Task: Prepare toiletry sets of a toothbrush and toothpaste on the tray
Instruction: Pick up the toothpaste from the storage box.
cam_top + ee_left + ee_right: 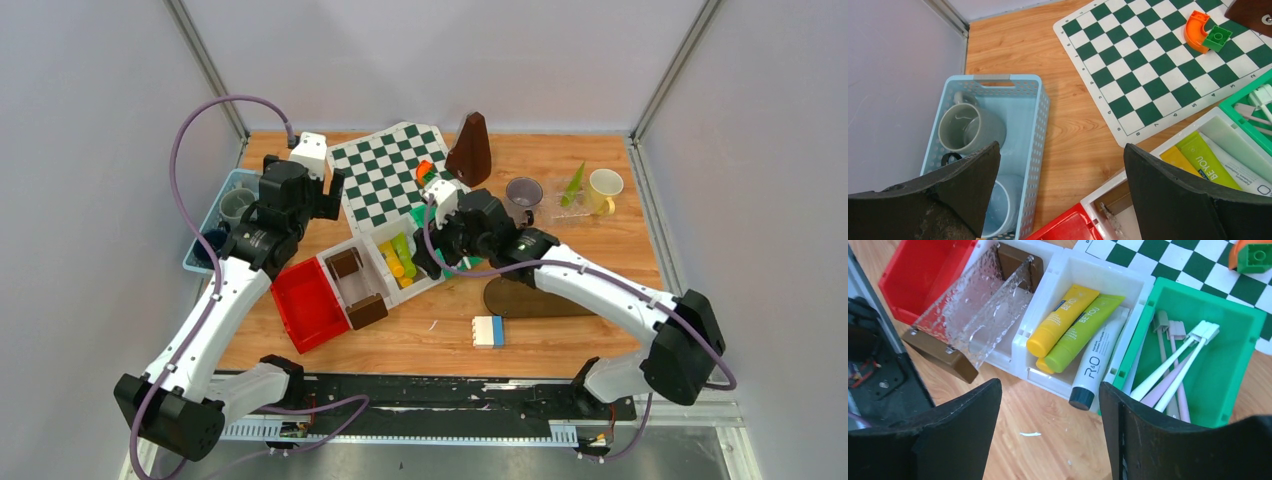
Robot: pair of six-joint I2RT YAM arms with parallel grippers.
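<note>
The left jaws stand as wide apart as they go and hold nothing. In the left wrist view the gap between them frames bare tabletop [1083,150] and the right wall of a light blue basket [1040,120]. A grey mug [968,131] sits in that basket at centre left, just above the left-hand finger, and a light blue mug [1000,205] lies below it, partly hidden by the same finger. The right jaws are partly open and also empty, with wood showing between them at the bottom of the right wrist view. Just above that gap, a white bin [1083,267] holds a yellow tube [1060,320], a green tube [1083,330] and a white tube [1095,362] lying side by side. To its right, a green bin [1243,320] holds several toothbrushes [1170,365]. A red bin [923,275] sits at upper left. In the overhead view a pale yellow mug [605,186] and another grey mug [523,192] stand at upper right, well apart from both jaws.
</note>
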